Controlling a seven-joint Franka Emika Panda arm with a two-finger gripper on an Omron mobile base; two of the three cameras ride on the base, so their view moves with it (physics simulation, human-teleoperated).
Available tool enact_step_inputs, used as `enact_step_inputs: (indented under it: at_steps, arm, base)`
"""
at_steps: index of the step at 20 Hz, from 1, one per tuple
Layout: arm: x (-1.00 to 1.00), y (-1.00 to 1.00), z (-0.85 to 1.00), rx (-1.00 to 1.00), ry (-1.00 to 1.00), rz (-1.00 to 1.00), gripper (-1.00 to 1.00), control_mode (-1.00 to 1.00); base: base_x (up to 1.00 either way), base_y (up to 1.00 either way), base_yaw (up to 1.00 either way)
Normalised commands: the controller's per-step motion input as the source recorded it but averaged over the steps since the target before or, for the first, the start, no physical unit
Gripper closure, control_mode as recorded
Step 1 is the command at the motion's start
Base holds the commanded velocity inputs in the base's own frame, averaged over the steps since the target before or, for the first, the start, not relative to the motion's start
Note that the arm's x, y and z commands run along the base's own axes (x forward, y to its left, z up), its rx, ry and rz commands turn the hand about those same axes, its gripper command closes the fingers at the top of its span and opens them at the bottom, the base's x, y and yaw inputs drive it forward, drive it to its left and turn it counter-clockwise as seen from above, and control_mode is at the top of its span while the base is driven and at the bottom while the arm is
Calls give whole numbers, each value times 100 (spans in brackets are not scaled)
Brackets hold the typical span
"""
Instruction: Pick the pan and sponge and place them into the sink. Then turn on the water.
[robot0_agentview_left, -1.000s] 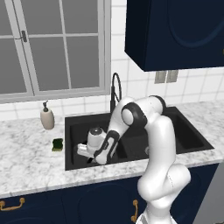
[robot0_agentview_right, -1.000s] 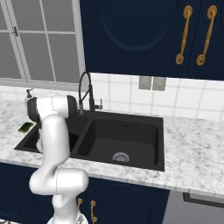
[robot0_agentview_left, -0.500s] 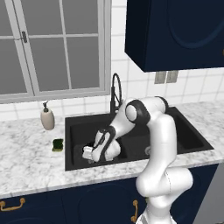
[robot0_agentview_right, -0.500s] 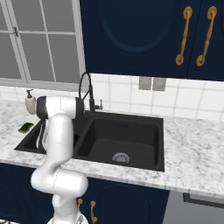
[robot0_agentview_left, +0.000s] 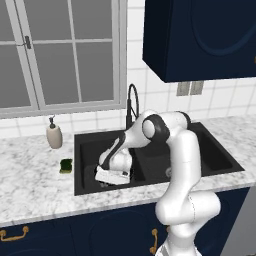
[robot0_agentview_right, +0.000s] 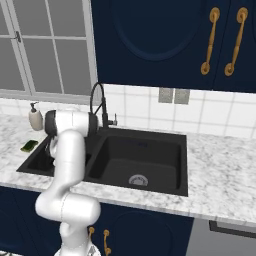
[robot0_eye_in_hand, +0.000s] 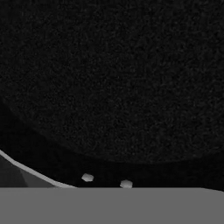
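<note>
Sink (robot0_agentview_left: 210, 165) is black and double-basined, with no water at the faucet (robot0_agentview_left: 131, 102). Arm reaches down into the left basin, its gripper (robot0_agentview_left: 111, 181) low near the floor. Pan (robot0_eye_in_hand: 113, 78) seems to lie there as a dark round surface close under the hand, so that part looks done or nearly so. Whether the jaws are spread or pressed together I cannot tell. Sponge (robot0_agentview_left: 66, 165) sits on the counter just left of the sink, not yet moved.
</note>
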Motion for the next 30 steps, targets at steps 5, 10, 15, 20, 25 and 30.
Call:
enact_step_inputs:
  at_steps: [5, 10, 15, 20, 25, 30]
  arm:
    - [50, 22, 3, -2, 24, 0, -100, -100]
    - [3, 0, 39, -2, 7, 0, -100, -100]
    - [0, 0, 58, -6, 1, -4, -100, -100]
    - [0, 0, 68, -4, 0, -6, -100, -100]
    - [0, 3, 70, -2, 0, -6, -100, -100]
    - [0, 24, 68, -3, -2, -1, -100, -100]
  base:
    - [0, 0, 0]
    - [0, 0, 0]
    - [0, 0, 0]
    - [0, 0, 0]
    - [0, 0, 0]
    - [0, 0, 0]
